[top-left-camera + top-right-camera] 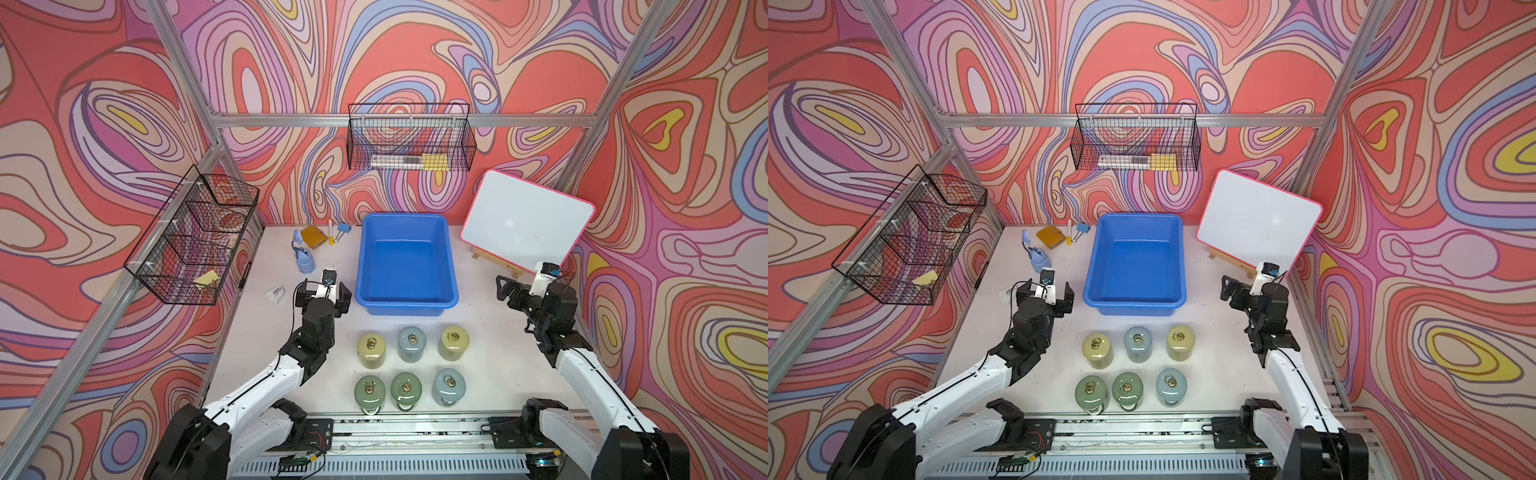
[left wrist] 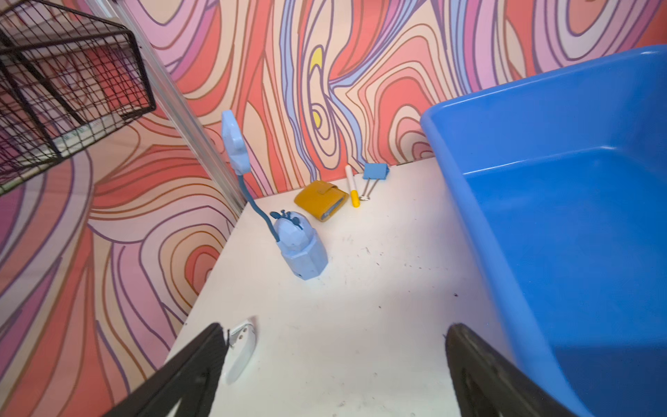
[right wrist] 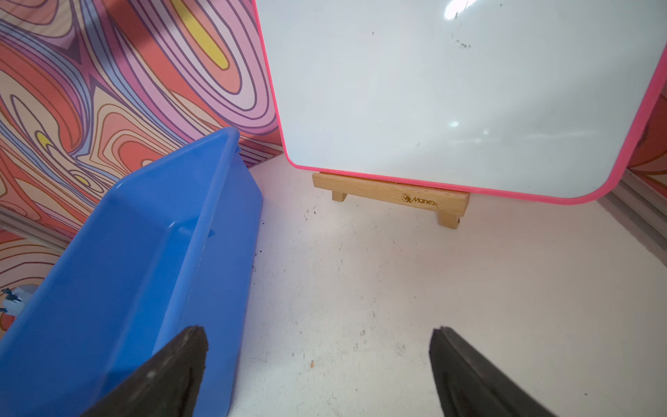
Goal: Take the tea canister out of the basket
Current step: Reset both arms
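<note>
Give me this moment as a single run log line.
basket: empty | tea canisters: six, on table, outside basket | left gripper: open, empty | right gripper: open, empty | task: looks done

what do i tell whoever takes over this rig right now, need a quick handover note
Grippers: left gripper is open and empty, close to the basket's left wall. The right gripper is open and empty, off the basket's right side and apart from it.
Things: the basket has nothing in it in both top views. The six tea canisters stand upright on the table in front of it, in two rows of three.
Done: no canister remains in the basket.
Left: nothing visible to take out. Both arms only need parking.
</note>
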Robot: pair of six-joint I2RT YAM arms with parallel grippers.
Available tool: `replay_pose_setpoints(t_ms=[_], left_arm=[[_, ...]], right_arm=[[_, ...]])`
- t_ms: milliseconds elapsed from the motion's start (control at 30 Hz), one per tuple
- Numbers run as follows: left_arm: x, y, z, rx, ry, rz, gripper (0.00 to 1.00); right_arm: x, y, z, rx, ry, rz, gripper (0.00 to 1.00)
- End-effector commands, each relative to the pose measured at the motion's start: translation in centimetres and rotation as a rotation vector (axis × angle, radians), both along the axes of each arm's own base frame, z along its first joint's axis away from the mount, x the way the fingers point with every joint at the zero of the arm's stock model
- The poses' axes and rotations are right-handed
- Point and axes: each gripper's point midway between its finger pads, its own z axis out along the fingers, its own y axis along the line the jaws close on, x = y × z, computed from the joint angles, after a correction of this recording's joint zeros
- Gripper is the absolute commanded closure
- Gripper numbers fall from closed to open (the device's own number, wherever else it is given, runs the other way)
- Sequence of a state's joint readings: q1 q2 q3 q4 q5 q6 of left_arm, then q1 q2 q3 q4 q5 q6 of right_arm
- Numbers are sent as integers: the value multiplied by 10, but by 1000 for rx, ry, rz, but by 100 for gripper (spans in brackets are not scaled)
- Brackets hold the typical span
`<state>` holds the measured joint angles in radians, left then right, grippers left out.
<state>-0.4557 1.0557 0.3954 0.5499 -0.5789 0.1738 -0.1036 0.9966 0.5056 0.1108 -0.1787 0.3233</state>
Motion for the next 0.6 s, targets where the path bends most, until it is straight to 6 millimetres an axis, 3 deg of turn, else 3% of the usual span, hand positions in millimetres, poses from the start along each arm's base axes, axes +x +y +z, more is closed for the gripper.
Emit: replay_pose_setpoints(t_ms=[0, 333, 500, 567], left_arm=[[8, 14, 1, 77, -55, 14, 1], [36, 60, -80, -237, 90, -20, 1], [45, 67, -105, -301, 94, -40, 1], [51, 62, -112, -307, 203, -53, 1]], right_arm=[[8, -6, 15, -53, -65, -12, 2], [14, -28, 4, -156, -105, -111, 2], [16, -40, -4, -203, -114, -166, 2], [15, -37, -4, -234, -158, -145, 2]])
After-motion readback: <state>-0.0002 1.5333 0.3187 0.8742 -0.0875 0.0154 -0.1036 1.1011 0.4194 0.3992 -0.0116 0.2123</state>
